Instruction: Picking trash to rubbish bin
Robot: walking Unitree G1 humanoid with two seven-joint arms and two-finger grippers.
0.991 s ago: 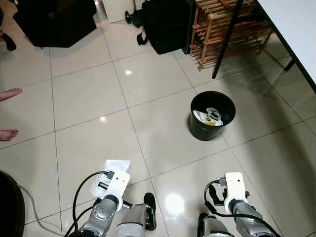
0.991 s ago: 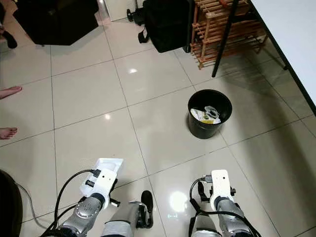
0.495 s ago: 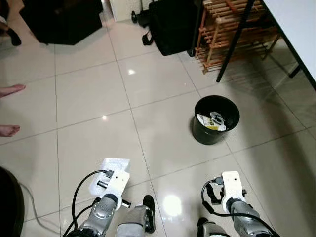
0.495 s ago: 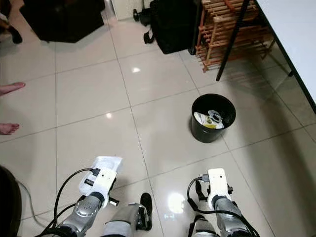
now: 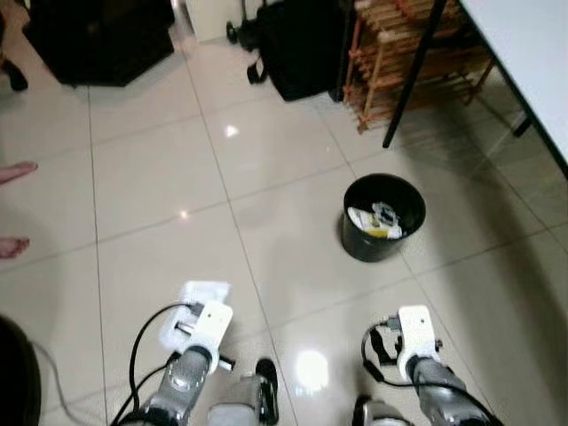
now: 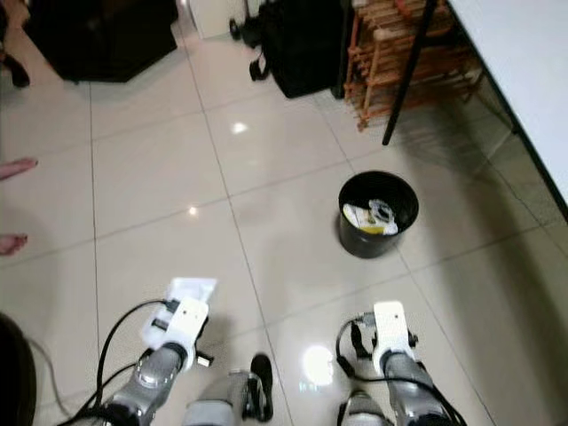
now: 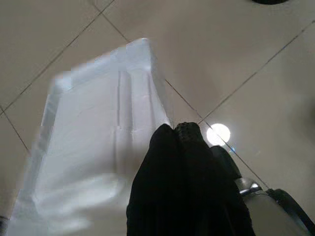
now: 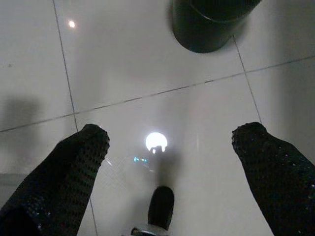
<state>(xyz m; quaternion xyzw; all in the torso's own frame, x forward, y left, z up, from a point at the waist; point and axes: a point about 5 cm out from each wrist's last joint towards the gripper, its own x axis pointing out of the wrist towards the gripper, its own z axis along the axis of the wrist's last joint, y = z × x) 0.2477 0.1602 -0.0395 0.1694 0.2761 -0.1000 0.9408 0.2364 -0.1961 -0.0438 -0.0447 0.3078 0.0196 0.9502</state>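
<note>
A black round rubbish bin (image 5: 383,217) stands on the tiled floor ahead and to the right, with paper and wrappers inside it. My left gripper (image 7: 174,130) is shut on the edge of a white foam tray (image 7: 98,147). The tray (image 5: 197,295) pokes out beyond my left wrist, low and to the left, well short of the bin. My right gripper (image 8: 172,132) hangs open over bare tile with nothing between its fingers, and the bin (image 8: 206,24) lies ahead of it.
A black bag (image 5: 297,44), a wooden rack (image 5: 408,53) and a black table leg (image 5: 413,71) stand behind the bin. A white table (image 5: 524,44) edges the right. A person's bare feet (image 5: 11,247) are at far left. Dark furniture (image 5: 98,40) sits far back left.
The whole picture sways a little with the camera. Both arms keep their pose, the left one still holding the white tray, and the bin stays at about the same distance.
</note>
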